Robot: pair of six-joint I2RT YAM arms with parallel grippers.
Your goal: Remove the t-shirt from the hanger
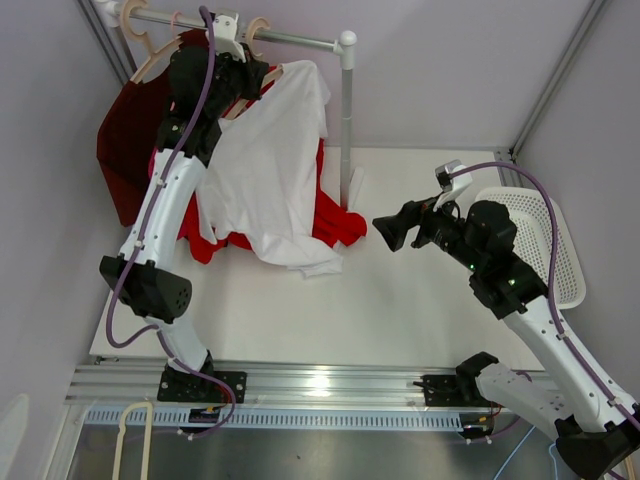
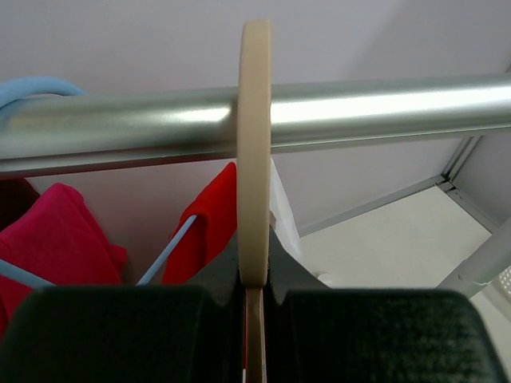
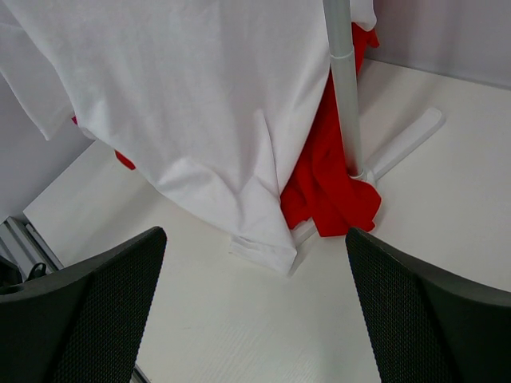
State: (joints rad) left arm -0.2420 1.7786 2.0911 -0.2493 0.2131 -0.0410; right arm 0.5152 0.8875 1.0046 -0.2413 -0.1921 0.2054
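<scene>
A: Where is the white t-shirt found?

B: Upper left of the top view. It is hung from the rail on a cream hanger. Its hem is pooled on the table near frame centre. A red shirt is seen behind it, and a dark red garment further left.

A: Look of it?

B: Plain white, short-sleeved, wrinkled, hung crooked. The hem is folded over at lower centre of the R wrist view. How it sits on the hanger's shoulders can't be told, as that part is hidden by the L arm.

A: Handling?

B: Judged light, soft, limp, w/ no stiffness. It'd prob. be stretched and dragged rather than lifted as one piece. Snagging on a hanger end is poss., and the red shirt could be pulled along w/ it. Hold is best taken at the loose hem or lower side, where only white cloth is bunched and the post is avoided.

A: Pincers?

B: L gripper: pads are pressed together on the hanger's neck, just under the rail, centre of the L wrist view. R gripper: spread wide, nothing held, pointed at the hem from mid-right of the top view.
</scene>
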